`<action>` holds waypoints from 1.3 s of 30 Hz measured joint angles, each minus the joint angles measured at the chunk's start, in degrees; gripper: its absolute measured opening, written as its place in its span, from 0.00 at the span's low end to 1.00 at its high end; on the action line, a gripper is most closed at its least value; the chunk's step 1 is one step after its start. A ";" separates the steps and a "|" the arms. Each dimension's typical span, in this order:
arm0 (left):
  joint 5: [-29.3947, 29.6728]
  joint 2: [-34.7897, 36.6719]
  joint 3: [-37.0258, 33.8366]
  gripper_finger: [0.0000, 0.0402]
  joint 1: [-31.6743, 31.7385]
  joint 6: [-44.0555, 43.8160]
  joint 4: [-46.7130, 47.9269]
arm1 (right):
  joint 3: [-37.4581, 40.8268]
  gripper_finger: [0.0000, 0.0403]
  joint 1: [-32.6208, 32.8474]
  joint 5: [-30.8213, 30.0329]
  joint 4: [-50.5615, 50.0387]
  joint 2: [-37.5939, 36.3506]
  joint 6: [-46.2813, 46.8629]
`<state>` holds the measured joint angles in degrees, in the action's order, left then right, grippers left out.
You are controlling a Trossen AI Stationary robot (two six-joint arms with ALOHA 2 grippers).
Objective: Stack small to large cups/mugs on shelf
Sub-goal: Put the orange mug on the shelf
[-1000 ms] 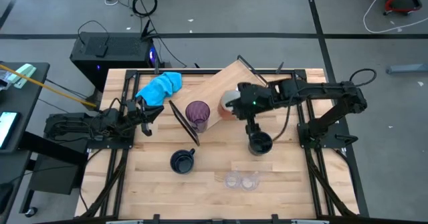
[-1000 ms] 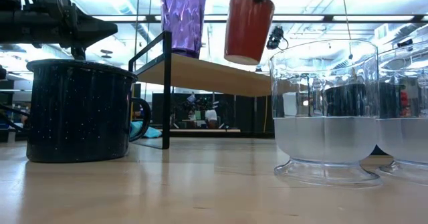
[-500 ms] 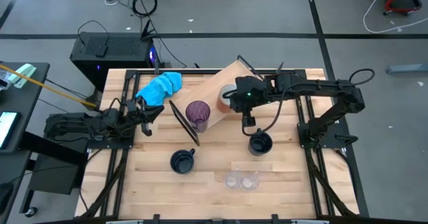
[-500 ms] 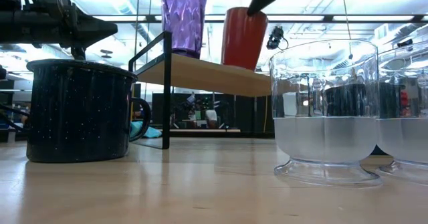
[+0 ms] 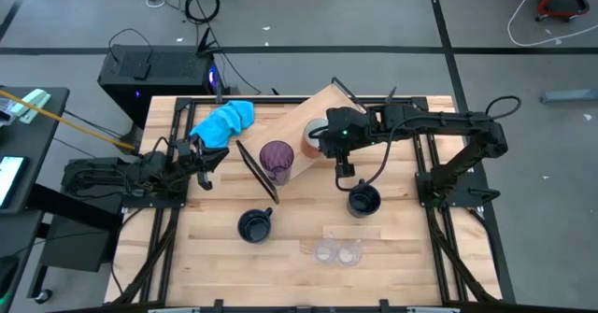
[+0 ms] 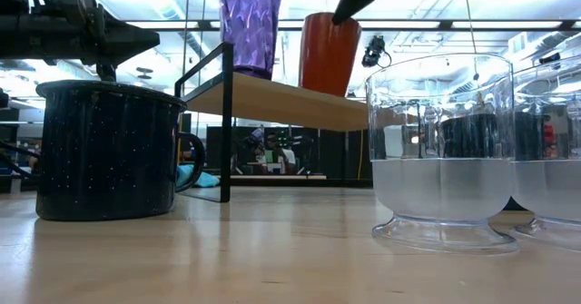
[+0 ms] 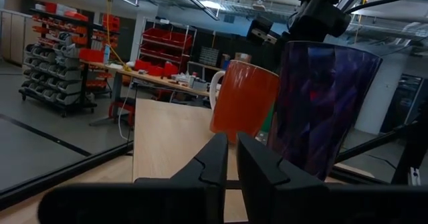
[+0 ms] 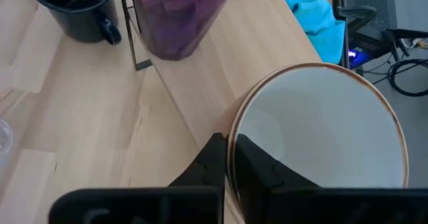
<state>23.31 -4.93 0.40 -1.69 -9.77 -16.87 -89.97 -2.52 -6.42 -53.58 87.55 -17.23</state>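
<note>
Right wrist view: right end effector (image 8: 227,158) clamped on the orange mug's (image 8: 321,137) rim, its white interior empty.

Purple tumbler (image 5: 277,160) and orange mug (image 5: 314,137) upright on shelf (image 5: 318,107); navy mugs (image 5: 254,225) (image 5: 363,201), clear cups (image 5: 337,251) at table's 6 o'clock.

Seen from directly overhead, my whole table (image 5: 308,229) and both arms fit in frame, while the low camera sits on the tabletop close behind a navy mug (image 6: 107,150) and clear cups (image 6: 445,154), facing level toward the shelf (image 6: 290,100). My left wrist camera looks across the shelf board at the purple tumbler (image 7: 321,107) and orange mug (image 7: 242,100); my right wrist camera looks steeply down into that same mug, close up.
</note>
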 joint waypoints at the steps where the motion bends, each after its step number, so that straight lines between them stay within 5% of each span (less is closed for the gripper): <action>1: 0.01 0.00 0.00 0.10 0.01 -0.01 0.00 | 0.00 0.06 0.00 0.00 0.18 0.00 0.01; 39: 0.02 0.00 0.00 0.10 0.02 0.01 -0.01 | 1.81 0.30 -1.84 0.70 7.45 0.00 -0.41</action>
<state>23.33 -4.93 0.40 -1.68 -9.76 -16.88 -88.16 -4.36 -5.71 -46.13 87.55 -17.63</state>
